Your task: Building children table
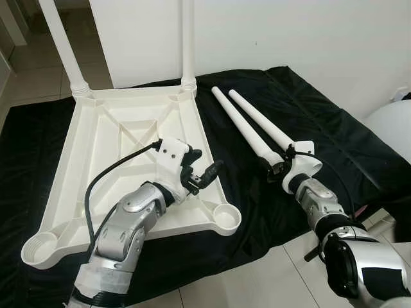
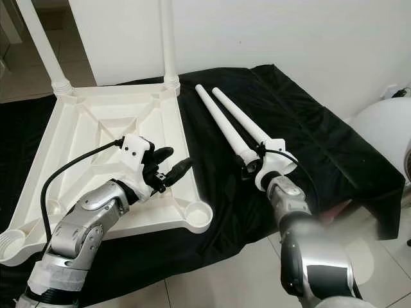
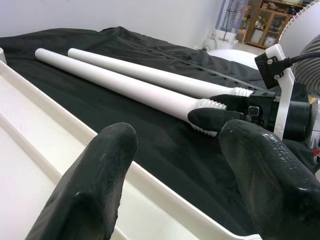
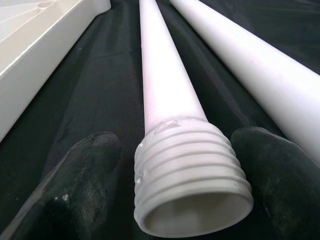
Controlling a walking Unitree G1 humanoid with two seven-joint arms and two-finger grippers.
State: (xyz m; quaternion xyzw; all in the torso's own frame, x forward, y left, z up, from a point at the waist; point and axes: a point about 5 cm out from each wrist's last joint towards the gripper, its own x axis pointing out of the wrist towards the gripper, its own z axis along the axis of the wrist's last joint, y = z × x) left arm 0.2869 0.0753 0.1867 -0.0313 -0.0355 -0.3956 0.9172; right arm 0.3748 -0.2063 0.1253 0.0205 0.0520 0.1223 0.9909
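1. While the white table top point(image 1: 122, 160) lies upside down on the black cloth point(image 1: 334, 147), two legs stand screwed into its far corners.
2. Two loose legs lie side by side on the cloth, just right of the table top.
3. The right gripper point(image 4: 175, 190) straddles the nearer loose leg point(image 4: 167, 100) at its threaded end, fingers apart, not clamped.
4. The left gripper point(image 1: 202, 168) hovers over the table top's right rim, fingers spread, holding nothing.

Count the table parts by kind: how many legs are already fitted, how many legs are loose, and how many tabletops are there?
Fitted legs: 2
Loose legs: 2
Tabletop: 1
Total: 5 parts
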